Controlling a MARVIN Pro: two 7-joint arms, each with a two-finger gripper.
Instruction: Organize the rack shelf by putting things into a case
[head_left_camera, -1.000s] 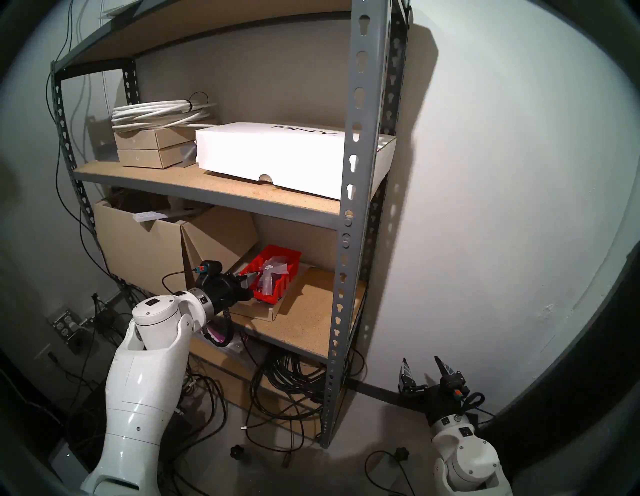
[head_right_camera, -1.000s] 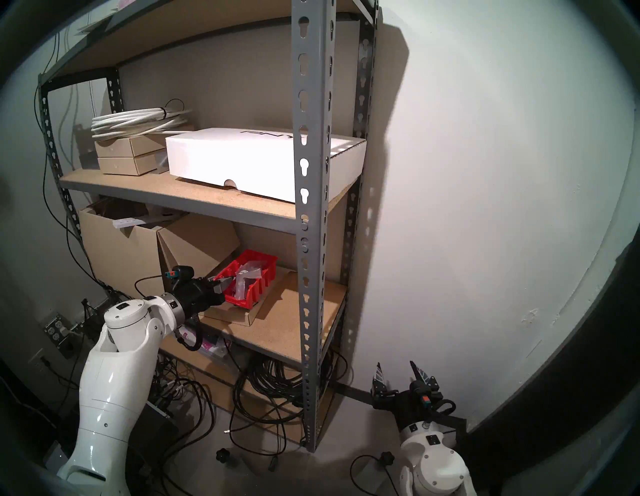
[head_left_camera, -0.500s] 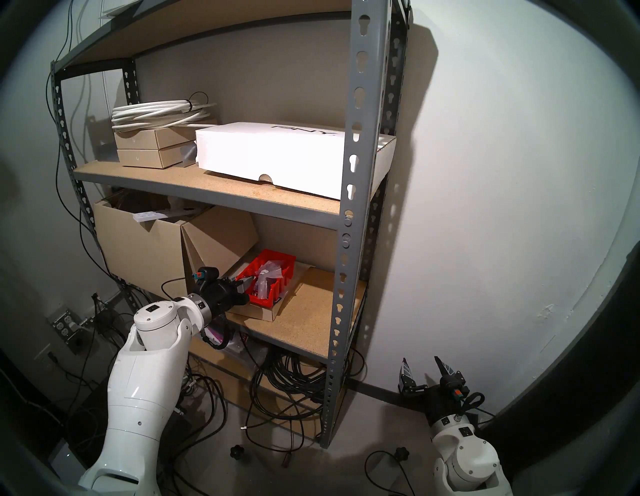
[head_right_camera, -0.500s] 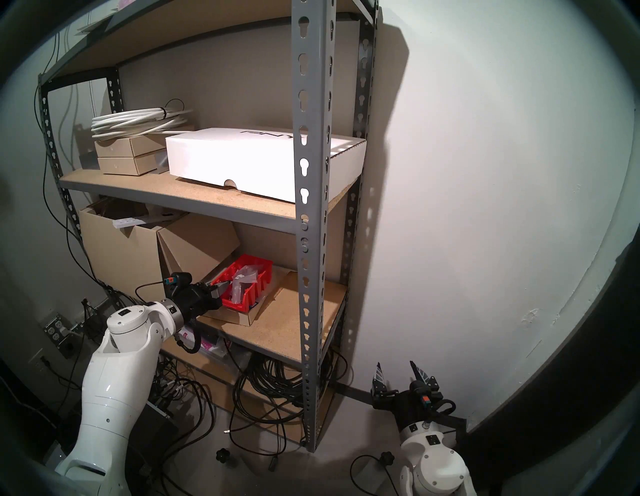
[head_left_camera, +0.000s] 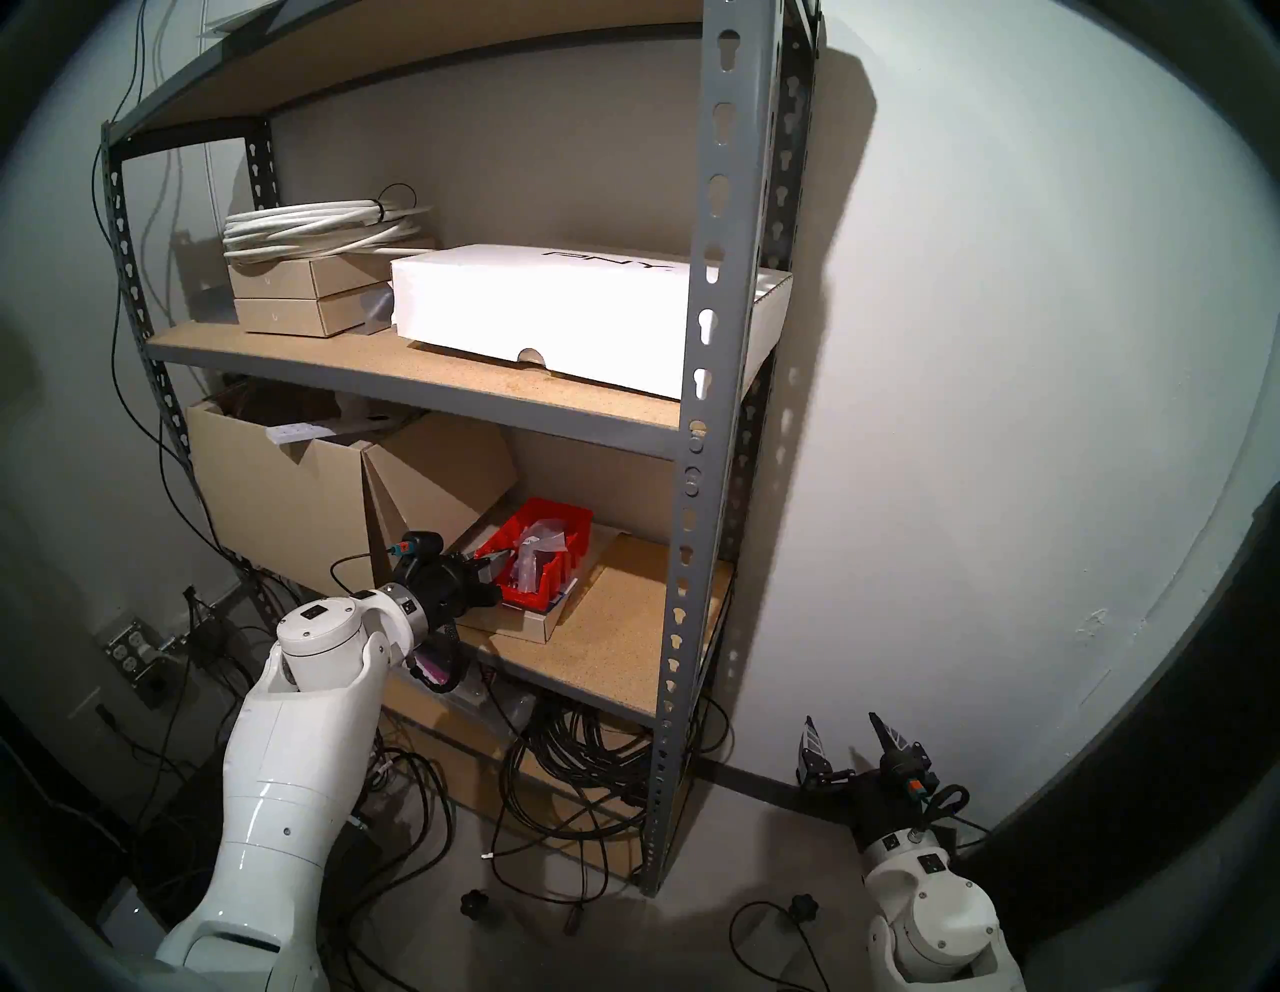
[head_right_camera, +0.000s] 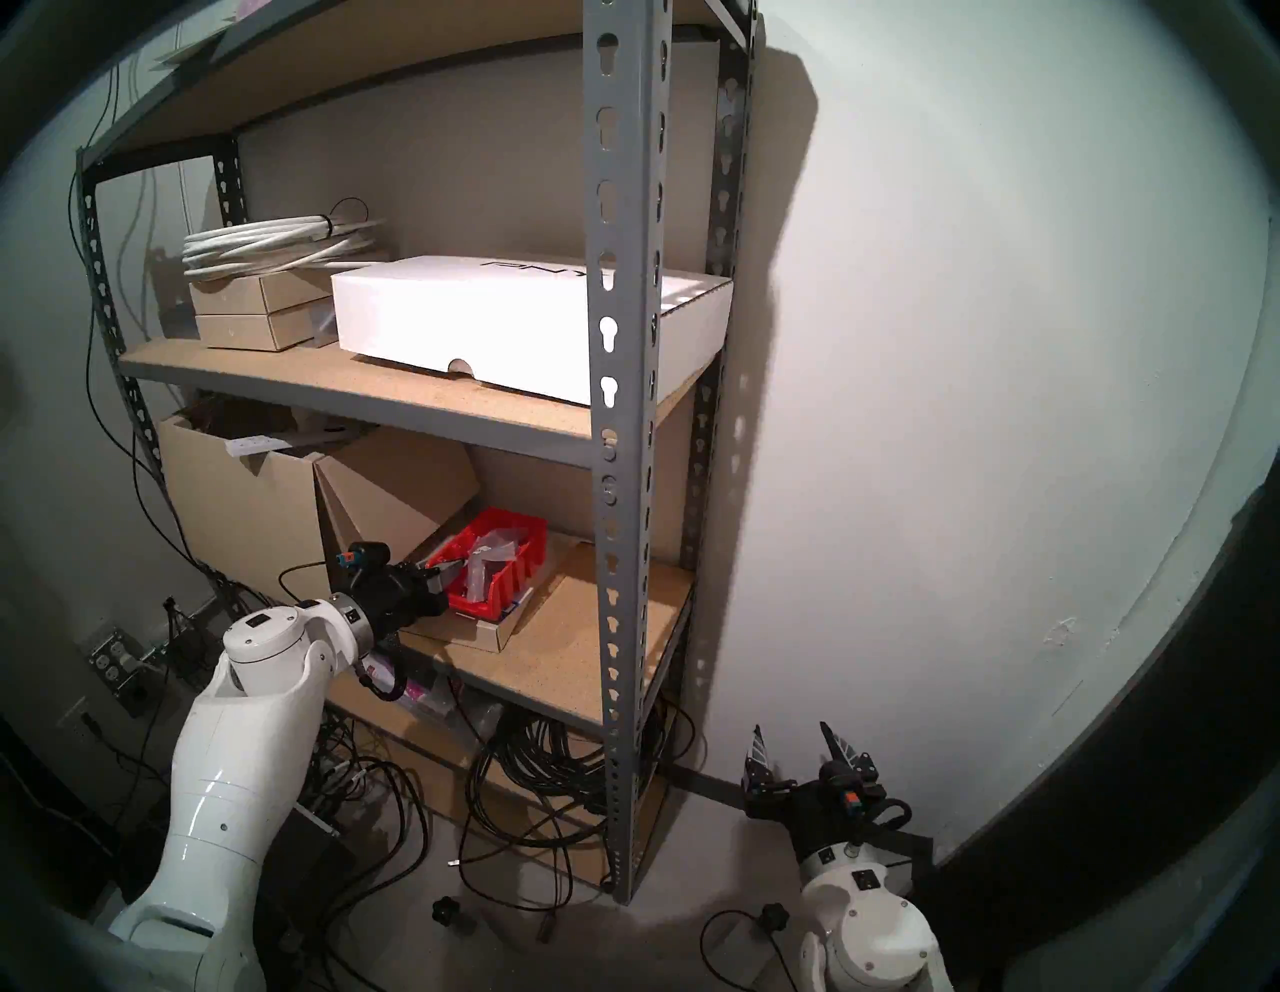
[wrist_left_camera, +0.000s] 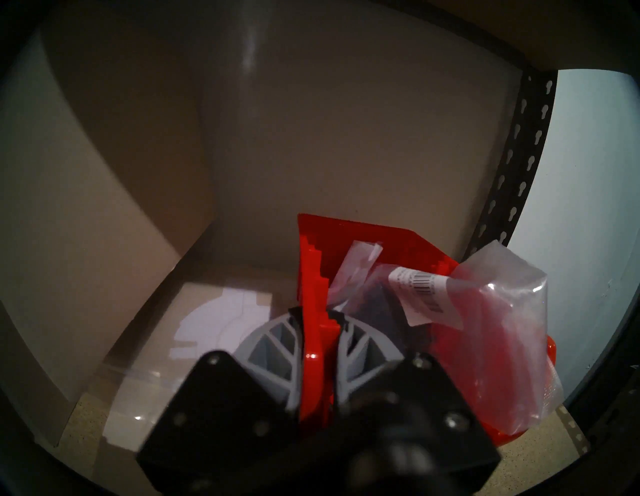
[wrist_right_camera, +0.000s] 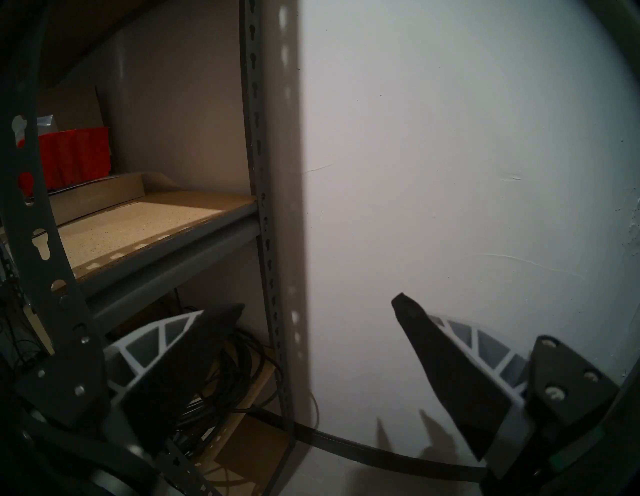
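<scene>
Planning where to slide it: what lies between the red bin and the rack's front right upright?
Bare shelf board only, seen in both head views, between the red bin, held by the left gripper, and the upright.

The grey steel rack (head_left_camera: 713, 291) carries tan particleboard boards. On the lower board (head_left_camera: 623, 637), a red parts bin (head_left_camera: 550, 564) rests on a flat cardboard box (head_left_camera: 516, 623). Clear plastic bags (head_left_camera: 537, 547) lie inside the bin. The left hand (head_left_camera: 488, 571) meets the bin's near wall; the fingers grip it. An open cardboard carton (head_left_camera: 291, 499) stands to the left. The upper board holds a white PNY box (head_left_camera: 540, 312). The right hand (head_left_camera: 848, 745) points forward, fingers spread, low beside the wall.
</scene>
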